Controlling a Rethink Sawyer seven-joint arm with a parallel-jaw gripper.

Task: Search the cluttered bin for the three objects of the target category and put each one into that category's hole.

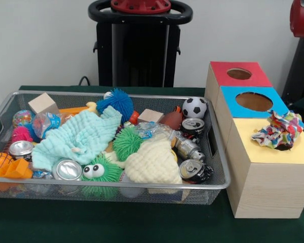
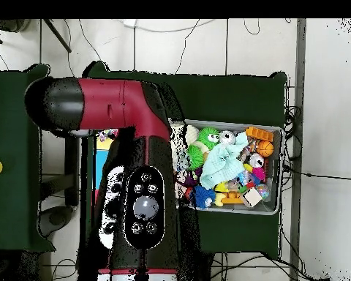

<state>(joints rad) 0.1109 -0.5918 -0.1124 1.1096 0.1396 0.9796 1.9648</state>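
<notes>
The silver wire-mesh bin (image 1: 111, 186) stands on the green table, full of clutter. It holds a mint cloth (image 1: 78, 136), a pale yellow cloth (image 1: 152, 162), several crushed cans such as one at the front right (image 1: 194, 169), a small soccer ball (image 1: 194, 107), a blue spiky ball (image 1: 116, 101) and a green spiky ball with eyes (image 1: 95, 174). To the bin's right stand three wooden boxes with holes, topped red (image 1: 253, 76), blue (image 1: 233, 98) and yellow (image 1: 273, 152). A multi-coloured cloth (image 1: 278, 129) lies over the yellow box's hole. The gripper shows in neither view.
In the overhead view the red and black arm (image 2: 127, 146) lies over the boxes, and the bin (image 2: 275, 208) shows to its right. The bin also holds two wooden cubes (image 1: 42, 104), an orange mini basketball (image 1: 0, 162) and a pink spiky ball (image 1: 21, 134). The black pedestal (image 1: 137, 50) stands behind the bin.
</notes>
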